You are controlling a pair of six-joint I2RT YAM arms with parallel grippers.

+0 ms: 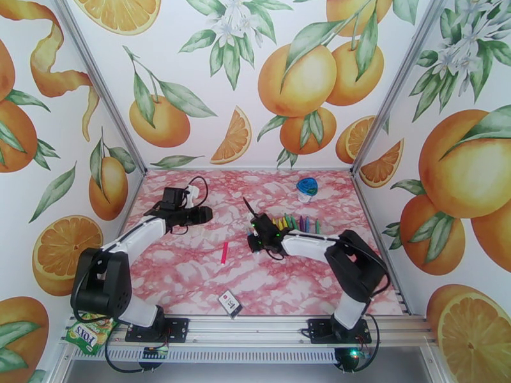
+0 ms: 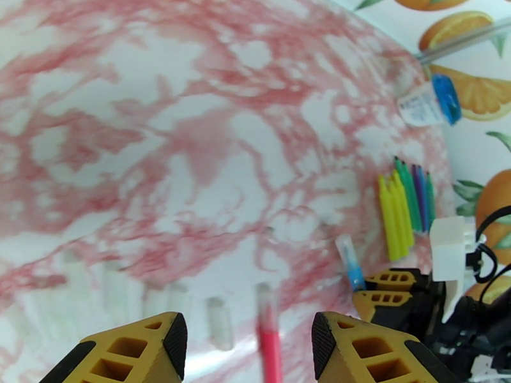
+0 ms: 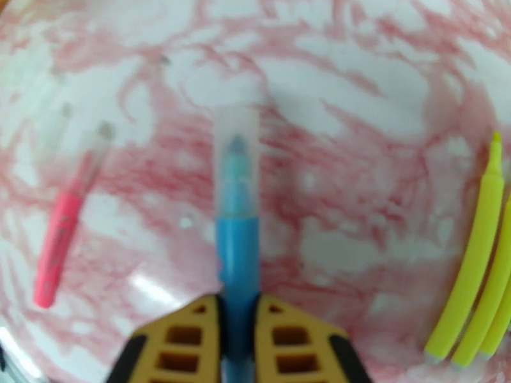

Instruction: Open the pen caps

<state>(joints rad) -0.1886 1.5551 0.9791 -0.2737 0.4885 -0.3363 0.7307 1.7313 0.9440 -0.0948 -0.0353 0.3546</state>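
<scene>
The jaws hide the rear of the blue pen (image 3: pixel 237 250).

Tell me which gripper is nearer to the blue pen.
Right. The right gripper is shut on the blue pen; the left gripper stands open, apart from it, to its left.

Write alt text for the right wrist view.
The right end effector is shut on a blue pen whose clear cap is on, pointing away over a pink-marbled table. A pink pen lies to the left, yellow pens at the right edge.
</scene>
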